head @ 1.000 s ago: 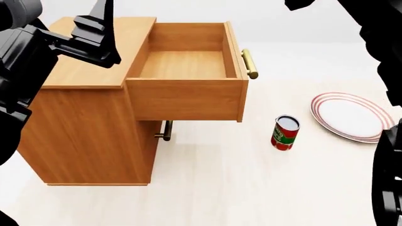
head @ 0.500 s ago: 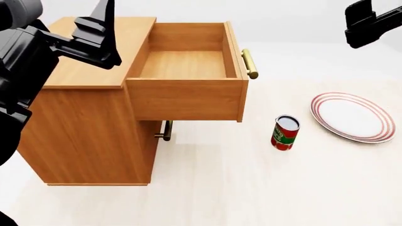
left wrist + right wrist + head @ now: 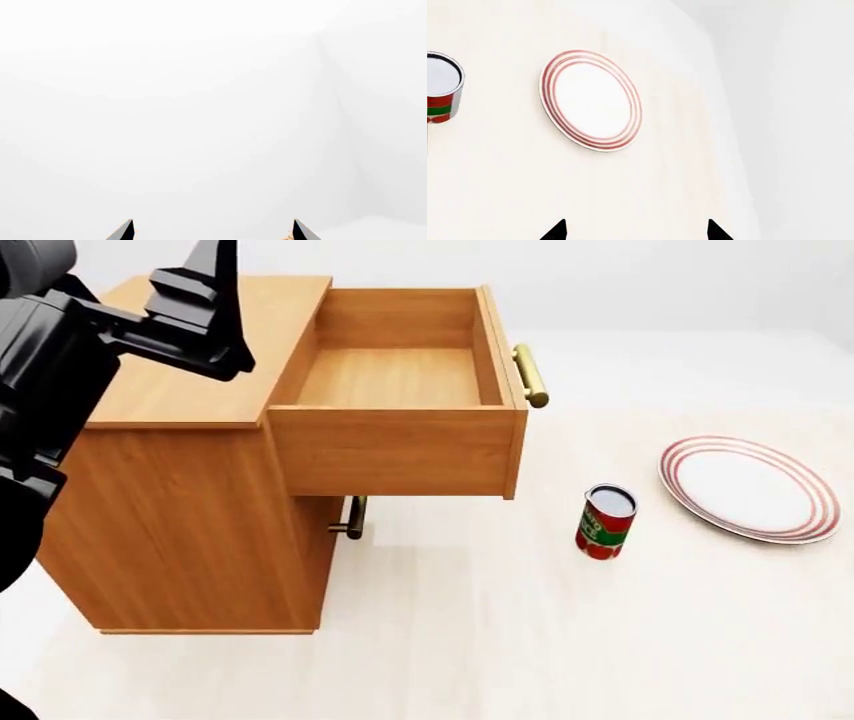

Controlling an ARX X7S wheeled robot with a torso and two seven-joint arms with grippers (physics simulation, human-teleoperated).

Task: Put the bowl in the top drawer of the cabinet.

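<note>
The bowl is the red-rimmed white dish at the right. The orange-brown cabinet point(image 3: 187, 490) stands at the left, and its top drawer point(image 3: 394, 450) is pulled out with nothing inside; the brass bar handle point(image 3: 530, 375) points right. My left gripper point(image 3: 211, 310) hovers over the cabinet's flat top beside the drawer. In the left wrist view the left gripper point(image 3: 213, 232) shows two tips wide apart against blank white, so it is open. My right gripper point(image 3: 635, 231) is open and empty too, high above the floor, and does not show in the head view.
A red-labelled can point(image 3: 607, 522) stands upright on the pale floor right of the cabinet, the same can point(image 3: 440, 87) showing in the right wrist view. Further right lies a red-rimmed white bowl point(image 3: 747, 487), also the bowl point(image 3: 592, 100) below my right gripper. The lower drawer's small handle point(image 3: 352, 517) shows under the open drawer.
My right arm, which filled the right side of the head view, has lifted up and out of that view. The left arm, drawer, can and bowl have stayed put.
</note>
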